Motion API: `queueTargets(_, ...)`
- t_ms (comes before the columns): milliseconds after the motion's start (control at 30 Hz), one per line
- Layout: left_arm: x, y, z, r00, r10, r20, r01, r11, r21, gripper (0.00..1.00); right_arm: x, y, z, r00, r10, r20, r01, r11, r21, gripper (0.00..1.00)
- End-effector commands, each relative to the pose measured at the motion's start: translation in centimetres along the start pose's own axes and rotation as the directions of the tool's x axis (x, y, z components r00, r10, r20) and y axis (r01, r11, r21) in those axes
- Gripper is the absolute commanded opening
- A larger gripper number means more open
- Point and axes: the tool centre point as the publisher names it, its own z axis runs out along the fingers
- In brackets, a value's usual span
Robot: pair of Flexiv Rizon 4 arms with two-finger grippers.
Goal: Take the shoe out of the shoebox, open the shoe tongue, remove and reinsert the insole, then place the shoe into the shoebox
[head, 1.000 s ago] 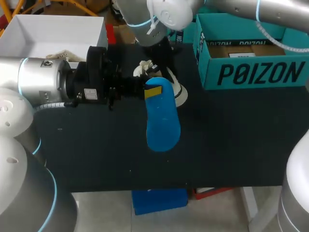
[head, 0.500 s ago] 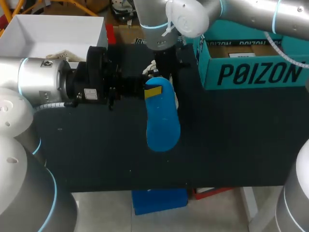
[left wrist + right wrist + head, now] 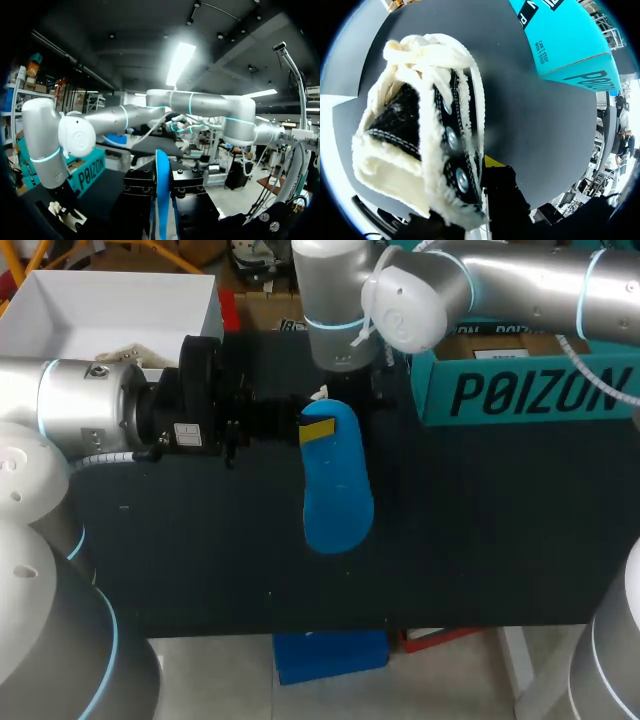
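Dark table (image 3: pixel 480 520) is carrying one teal shoebox (image 3: pixel 520 390) showing brown card inside, with one white box (image 3: pixel 110 310) at its far left corner holding a cream bundle (image 3: pixel 125 355). Left claw (image 3: pixel 318 428) is clamping the one blue insole (image 3: pixel 337 485) above the table. One fleecy black shoe (image 3: pixel 427 135) is held in the right claw (image 3: pixel 345 390).

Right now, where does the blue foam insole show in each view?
Head view: blue foam insole at the middle, over the dark table, one end in the left gripper.
Left wrist view: edge-on, a thin blue strip between the gripper's fingers.
Right wrist view: not in it; the black-and-cream shoe fills it.
Shared landmark: teal cardboard shoebox, in head, left wrist and right wrist views.
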Motion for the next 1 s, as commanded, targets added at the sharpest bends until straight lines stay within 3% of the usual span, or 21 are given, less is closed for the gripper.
queueTargets(33, 0.0, 0.1, 0.2, 1.0, 0.0, 0.005, 0.0, 1.0, 0.001, 0.0, 0.1, 0.4, 1.2, 0.999, 0.03, 0.01, -0.03, 0.999, 0.021, 0.0)
queueTargets(400, 0.0, 0.1, 0.2, 1.0, 0.0, 0.005, 0.0, 1.0, 0.001, 0.0, 0.3, -0.7, 4.1, 0.999, 0.043, 0.013, -0.044, 0.997, 0.056, 0.0)
queueTargets(433, 0.0, 0.1, 0.2, 1.0, 0.0, 0.005, 0.0, 1.0, 0.001, 0.0, 0.3, -0.8, 4.4, 0.999, 0.04, 0.012, -0.04, 0.997, 0.059, 0.26)
queueTargets(467, 0.0, 0.1, 0.2, 1.0, 0.0, 0.005, 0.0, 1.0, 0.001, 0.0, 0.2, -0.9, 4.7, 0.999, 0.039, 0.012, -0.04, 0.997, 0.061, 0.82)
queueTargets(500, 0.0, 0.1, 0.2, 1.0, 0.0, 0.005, 0.0, 1.0, 0.001, 0.0, 0.1, -1.0, 5.0, 0.999, 0.039, 0.019, -0.04, 0.997, 0.058, 1.0)
queueTargets(700, 0.0, 0.1, 0.2, 1.0, 0.0, 0.005, 0.0, 1.0, 0.001, 0.0, -0.6, -1.7, 5.4, 1.0, 0.017, 0.022, -0.018, 0.999, 0.031, 1.0)
queueTargets(1000, 0.0, 0.1, 0.2, 1.0, 0.0, 0.005, 0.0, 1.0, 0.001, 0.0, -2.8, -2.7, 1.3, 0.998, -0.042, -0.044, 0.039, 0.997, -0.066, 1.0)
